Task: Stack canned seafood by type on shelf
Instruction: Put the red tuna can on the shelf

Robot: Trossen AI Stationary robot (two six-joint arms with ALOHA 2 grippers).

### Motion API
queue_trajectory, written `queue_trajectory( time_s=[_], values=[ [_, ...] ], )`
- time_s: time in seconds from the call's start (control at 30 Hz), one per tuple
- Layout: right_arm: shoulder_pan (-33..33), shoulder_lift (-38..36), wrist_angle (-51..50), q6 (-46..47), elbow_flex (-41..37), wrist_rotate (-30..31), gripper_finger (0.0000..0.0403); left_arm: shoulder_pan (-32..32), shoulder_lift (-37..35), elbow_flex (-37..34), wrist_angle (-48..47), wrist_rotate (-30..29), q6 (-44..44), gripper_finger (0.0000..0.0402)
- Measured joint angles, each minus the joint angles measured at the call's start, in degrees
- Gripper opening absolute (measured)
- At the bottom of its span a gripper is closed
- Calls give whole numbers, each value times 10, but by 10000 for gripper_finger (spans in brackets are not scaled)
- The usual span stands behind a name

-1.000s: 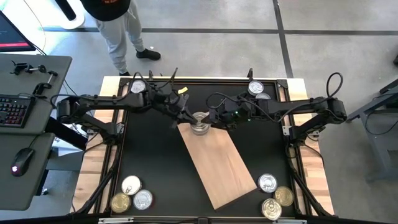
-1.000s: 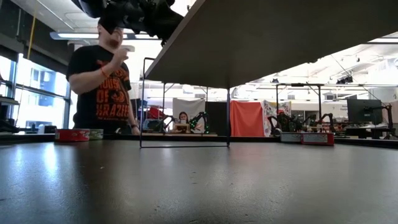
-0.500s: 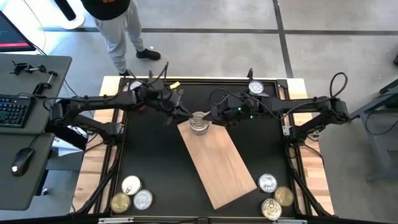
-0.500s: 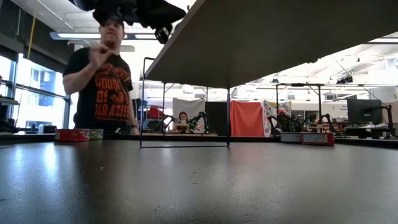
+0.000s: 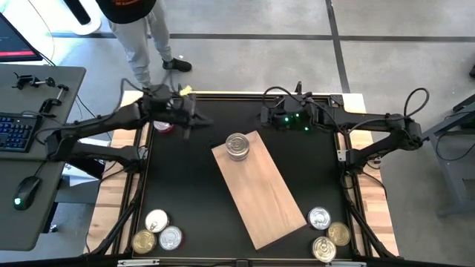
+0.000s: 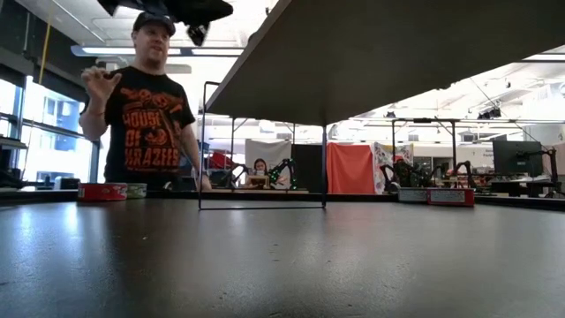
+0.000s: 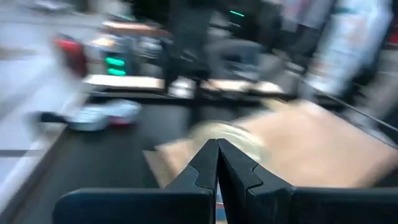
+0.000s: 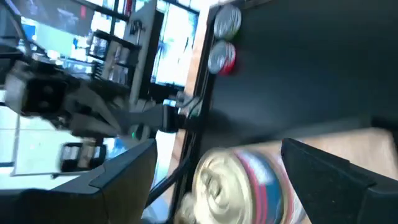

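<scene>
High view shows the black table [image 5: 185, 193] carrying the wooden shelf [image 5: 267, 196], with stacked cans [image 5: 237, 146] at its far end. Left gripper [image 5: 187, 122] has its jaws closed on nothing; right gripper [image 5: 269, 119] has wide, empty jaws. A person [image 6: 146, 115] stands beyond the table.

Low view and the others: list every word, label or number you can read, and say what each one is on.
"HOUSE OF": orange print on the person's black T-shirt, low view.
Second line of that print: roughly "HRAZIEE", letters uncertain.
Stacked tins on the shelf: red and blue side label shows in the right wrist view, too blurred to read.
Loose tins at the table's corners: lids too small to read.
</scene>
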Motion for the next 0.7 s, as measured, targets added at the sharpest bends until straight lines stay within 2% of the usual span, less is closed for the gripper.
queue_trajectory(
  time_s=[0.1, 0.17, 0.27, 0.4, 0.57, 0.7],
  values=[
    [-1, 0, 3, -4, 0, 26, 334, 27, -22, 0, -12, -105, -42, 0],
    [-1, 0, 4, -15, 0, 33, 334, 48, -26, 0, -35, -140, -93, 0],
    [-1, 0, 8, -49, 0, 33, 334, 72, -24, 0, -108, -143, -165, 0],
    [-1, 0, -5, -97, 0, 23, 334, 79, -12, 0, -203, -146, -182, 0],
    [-21, 0, -31, -139, 0, -23, 334, 78, -10, 0, -207, -149, -198, 0],
    [-65, 0, -88, -152, 0, -51, 334, 79, -15, 0, -192, -150, -216, 0]
  ],
)
